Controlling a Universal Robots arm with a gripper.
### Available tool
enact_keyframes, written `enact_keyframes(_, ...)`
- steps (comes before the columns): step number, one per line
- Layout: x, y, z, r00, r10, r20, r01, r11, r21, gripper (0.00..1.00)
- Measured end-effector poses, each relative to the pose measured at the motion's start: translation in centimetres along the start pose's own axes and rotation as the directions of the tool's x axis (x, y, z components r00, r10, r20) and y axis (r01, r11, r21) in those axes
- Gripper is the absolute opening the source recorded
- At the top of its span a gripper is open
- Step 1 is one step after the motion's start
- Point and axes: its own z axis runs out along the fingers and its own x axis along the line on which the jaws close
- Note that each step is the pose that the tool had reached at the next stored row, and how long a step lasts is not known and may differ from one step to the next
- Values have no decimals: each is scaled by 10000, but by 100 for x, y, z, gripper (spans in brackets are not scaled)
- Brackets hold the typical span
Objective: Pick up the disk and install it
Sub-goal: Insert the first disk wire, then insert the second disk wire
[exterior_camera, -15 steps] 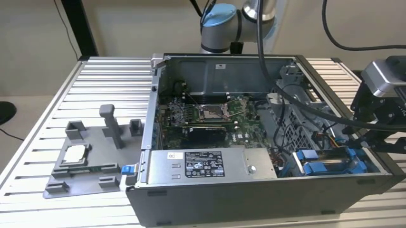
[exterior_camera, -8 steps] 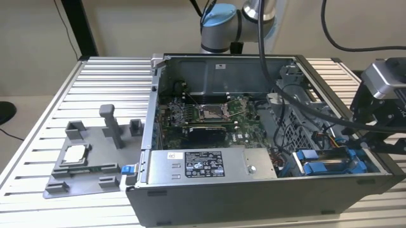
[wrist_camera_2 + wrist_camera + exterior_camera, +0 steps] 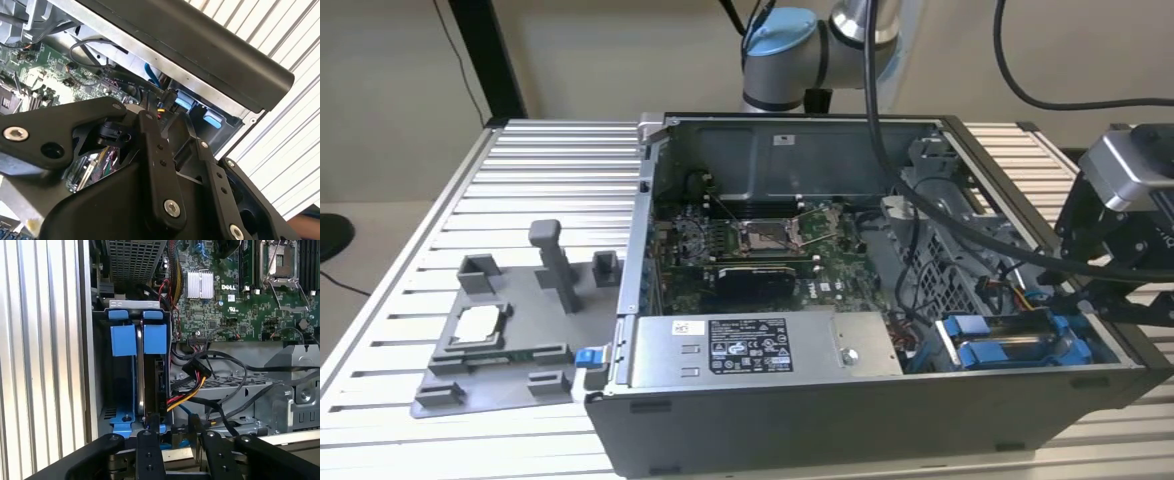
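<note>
**Open computer case on the worktop, drive bay at its near corner**

The computer case (image 3: 854, 400) lies open on the slatted worktop (image 3: 534, 180). On the exterior view's left, just beside the case, sits a fixture tray (image 3: 507, 350) carrying a small chip (image 3: 478, 325). Inside the case, the motherboard (image 3: 761, 240) lies toward the back, with the power supply box (image 3: 761, 345) in front of it. The disk (image 3: 150, 385) stands on edge in the drive bay (image 3: 1014, 340) at the exterior view's right, cables (image 3: 200, 375) running beside it. The hand (image 3: 172, 440) sits over that bay's end.

one open computer case (image 3: 854, 420), two blue carriers (image 3: 137, 340), one grey fixture tray (image 3: 494, 385).
</note>
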Motion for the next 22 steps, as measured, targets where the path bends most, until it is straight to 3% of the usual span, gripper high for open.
enact_keyframes(11, 3, -6, 13, 10000, -79, 7, 79, 10000, 16, 100)
enact_keyframes(15, 2, -22, 12, 9999, -101, 78, 101, 9999, 11, 100)
enact_keyframes(20, 1, -32, 13, 9999, -122, 87, 122, 9999, 6, 100)
enact_keyframes(21, 1, -33, 13, 9999, -123, 86, 123, 9999, 6, 0)
enact_keyframes(22, 1, -33, 13, 9999, -123, 85, 123, 9999, 6, 0)
